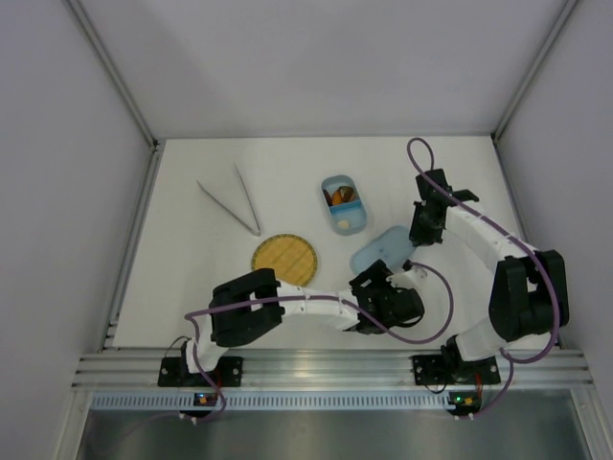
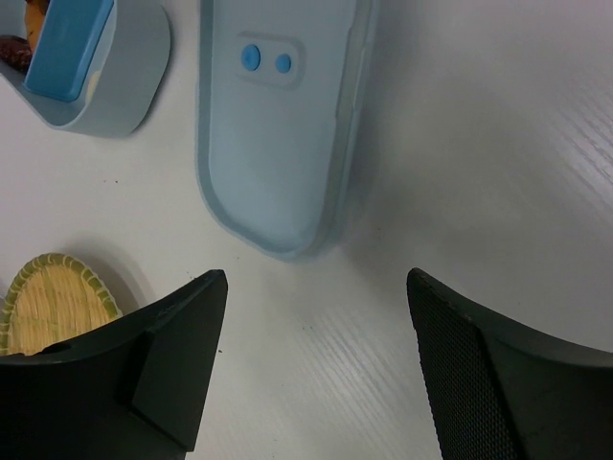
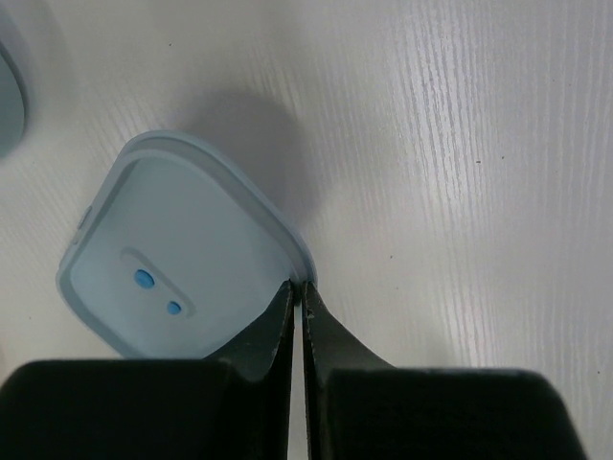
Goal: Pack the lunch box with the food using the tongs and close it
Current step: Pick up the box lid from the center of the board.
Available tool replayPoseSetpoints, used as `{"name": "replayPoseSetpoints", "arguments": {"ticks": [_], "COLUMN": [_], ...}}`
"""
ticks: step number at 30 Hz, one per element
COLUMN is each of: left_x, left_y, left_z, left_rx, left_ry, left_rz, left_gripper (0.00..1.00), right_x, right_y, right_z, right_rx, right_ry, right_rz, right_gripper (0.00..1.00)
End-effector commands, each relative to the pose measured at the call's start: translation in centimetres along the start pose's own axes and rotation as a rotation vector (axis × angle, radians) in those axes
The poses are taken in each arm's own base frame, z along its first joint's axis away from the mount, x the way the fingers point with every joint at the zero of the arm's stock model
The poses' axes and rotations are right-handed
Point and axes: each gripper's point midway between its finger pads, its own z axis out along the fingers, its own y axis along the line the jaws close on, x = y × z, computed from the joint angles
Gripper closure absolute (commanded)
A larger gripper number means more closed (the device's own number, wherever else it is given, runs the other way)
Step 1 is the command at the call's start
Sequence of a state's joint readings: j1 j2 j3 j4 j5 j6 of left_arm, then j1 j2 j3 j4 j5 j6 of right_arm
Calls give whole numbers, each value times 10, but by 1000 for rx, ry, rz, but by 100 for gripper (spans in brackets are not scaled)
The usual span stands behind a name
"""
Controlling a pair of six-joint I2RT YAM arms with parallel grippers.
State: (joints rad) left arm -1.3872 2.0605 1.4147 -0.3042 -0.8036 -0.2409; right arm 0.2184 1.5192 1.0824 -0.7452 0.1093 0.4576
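The light-blue lunch box [image 1: 343,205] stands open behind the middle of the table, with food [image 1: 338,196] in brown and orange in its far part. Its lid [image 1: 381,251] lies inner side up to the box's front right. My right gripper [image 3: 299,285] is shut on the lid's rim [image 3: 287,244] at the lid's right end, and a shadow falls beside that edge. My left gripper [image 2: 316,287] is open and empty, just short of the lid's [image 2: 273,125] near end. The tongs [image 1: 232,201] lie far left on the table, untouched.
A round yellow woven plate [image 1: 284,259] sits left of the lid, and its edge [image 2: 53,297] shows beside my left finger. The lunch box [image 2: 115,72] appears at the top left of the left wrist view. White walls enclose the table.
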Motion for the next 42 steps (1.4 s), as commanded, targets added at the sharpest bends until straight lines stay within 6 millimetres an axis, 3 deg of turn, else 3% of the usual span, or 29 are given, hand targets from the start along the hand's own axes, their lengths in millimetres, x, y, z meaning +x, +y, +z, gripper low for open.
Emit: {"name": "replayPoseSetpoints", "arguments": {"ticks": [1,9,24,37,42], "left_x": [-19,-23,-21,-35,-46], "left_y": [5,10,15,33,44], "left_z": [9,22,31,16,5], "left_rx": [-84,-195,-304,-355,-371], "left_ry": [-78,-108,-118,-131,-135], "left_rz": [-18,14,39,7,-4], "left_gripper": [20,26,50,83,91], "right_x": [-12,-11,-9,-7,-11], "right_y": [13,20,19,22,26], "right_z": [-19,-21,-28,-34,-47], "right_rx": [-24,-33,-38,-66,-96], "right_ry": [-49,-48,-62,-69,-95], "right_rz": [1,-1,-1,3,2], "right_gripper": [100,100,100,100,87]}}
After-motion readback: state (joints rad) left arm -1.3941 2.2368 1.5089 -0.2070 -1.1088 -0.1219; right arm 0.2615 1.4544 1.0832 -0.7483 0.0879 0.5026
